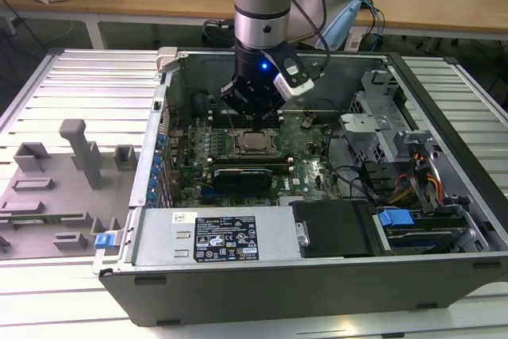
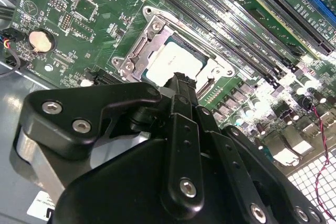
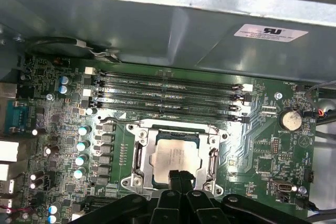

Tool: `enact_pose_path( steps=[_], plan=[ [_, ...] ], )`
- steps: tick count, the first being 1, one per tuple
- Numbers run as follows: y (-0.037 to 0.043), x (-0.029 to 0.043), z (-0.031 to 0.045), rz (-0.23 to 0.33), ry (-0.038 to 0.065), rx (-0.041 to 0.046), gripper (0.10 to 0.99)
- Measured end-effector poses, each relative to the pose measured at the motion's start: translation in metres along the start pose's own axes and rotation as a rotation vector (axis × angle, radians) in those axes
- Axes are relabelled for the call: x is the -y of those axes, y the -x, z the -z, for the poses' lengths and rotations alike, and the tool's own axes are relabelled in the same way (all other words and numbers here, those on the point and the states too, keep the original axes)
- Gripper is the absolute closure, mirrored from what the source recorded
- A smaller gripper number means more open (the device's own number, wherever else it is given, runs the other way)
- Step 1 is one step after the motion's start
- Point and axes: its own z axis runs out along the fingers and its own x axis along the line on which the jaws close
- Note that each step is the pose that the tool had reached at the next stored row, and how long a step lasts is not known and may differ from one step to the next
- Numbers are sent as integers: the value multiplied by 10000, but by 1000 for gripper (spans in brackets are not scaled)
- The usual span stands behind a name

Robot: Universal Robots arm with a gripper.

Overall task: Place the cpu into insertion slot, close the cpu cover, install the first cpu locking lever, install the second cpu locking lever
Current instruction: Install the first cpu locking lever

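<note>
The cpu (image 3: 176, 153), a pale square chip, lies flat in the insertion slot (image 3: 173, 131) on the green board. The silvery cpu cover (image 3: 140, 153) lies down around it, framing the chip. A thin metal lever rod (image 3: 173, 127) runs along one side of the socket. My gripper (image 3: 179, 174) hangs just above the edge of the chip with its black fingers together and nothing between them. In the second wrist view the gripper (image 2: 181, 78) tip overlaps the cpu (image 2: 168, 59) edge. The exterior view shows the gripper (image 1: 255, 119) directly over the cpu (image 1: 255, 143) inside the open computer case.
Memory slots (image 3: 168, 90) run beside the socket, near the case wall (image 3: 157, 24). A row of capacitors (image 3: 83, 145) and a coin battery (image 3: 289, 120) flank it. Long black card slots (image 2: 289, 14), a drive cage (image 1: 381, 125) and grey fixtures (image 1: 79, 152) lie around.
</note>
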Motion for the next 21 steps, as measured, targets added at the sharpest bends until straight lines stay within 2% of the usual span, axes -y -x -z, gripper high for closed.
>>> enact_pose_path(
  steps=[7, 9, 17, 21],
  plan=[
    [-6, -1, 0, -2, -1, 0, 980],
    [-63, -6, 2, -1, 0, 0, 980],
    [-195, -19, 8, 0, -2, 2, 980],
    [-320, -32, 12, 0, -3, 14, 980]
  ],
)
